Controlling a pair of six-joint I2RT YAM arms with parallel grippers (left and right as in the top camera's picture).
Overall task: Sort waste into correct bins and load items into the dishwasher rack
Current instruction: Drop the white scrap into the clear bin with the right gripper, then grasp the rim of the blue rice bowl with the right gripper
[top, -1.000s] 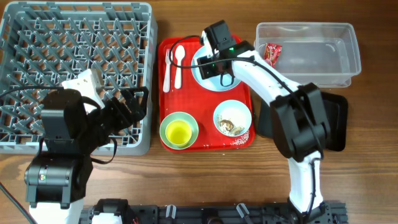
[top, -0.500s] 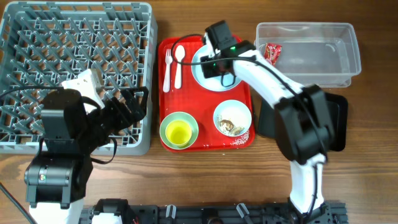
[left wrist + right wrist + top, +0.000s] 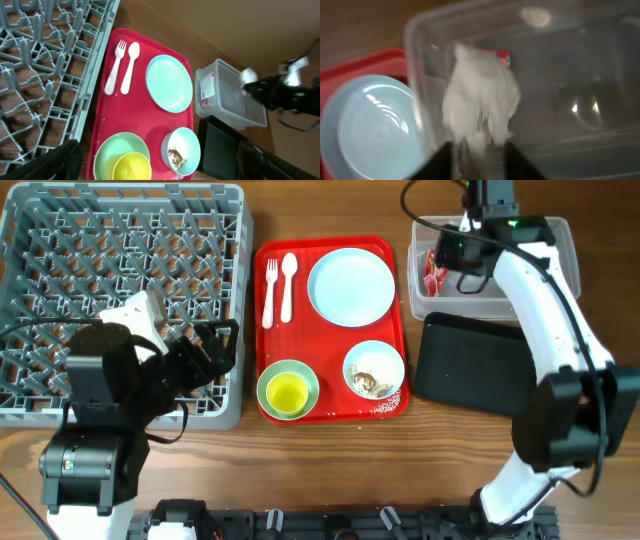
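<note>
My right gripper point(image 3: 447, 252) hangs over the left end of the clear tub point(image 3: 570, 272), letting go of a white crumpled wad point(image 3: 480, 105), blurred by motion. The red shiny wrapper point(image 3: 436, 272) lies in the tub below it. The pale-blue plate point(image 3: 350, 285), white fork point(image 3: 270, 290), white spoon point(image 3: 288, 285), pale-blue bowl point(image 3: 375, 370) with crumbs and brown bits, and light-green bowl point(image 3: 270, 377) holding the yellow cup point(image 3: 288, 392) sit on the red tray point(image 3: 330, 340). My left gripper point(image 3: 215, 345) is open and empty at the right edge of the grey rack point(image 3: 120, 240).
The flat black tray point(image 3: 470, 365) lies in front of the tub, right of the red tray. In the left wrist view, the rack point(image 3: 45, 65) is at the left and the right arm point(image 3: 280, 92) reaches over the tub point(image 3: 230, 100).
My right gripper has moved from over the pale-blue plate to the right, over the clear tub, carrying the white wad. The plate is now bare. The left arm has not moved.
</note>
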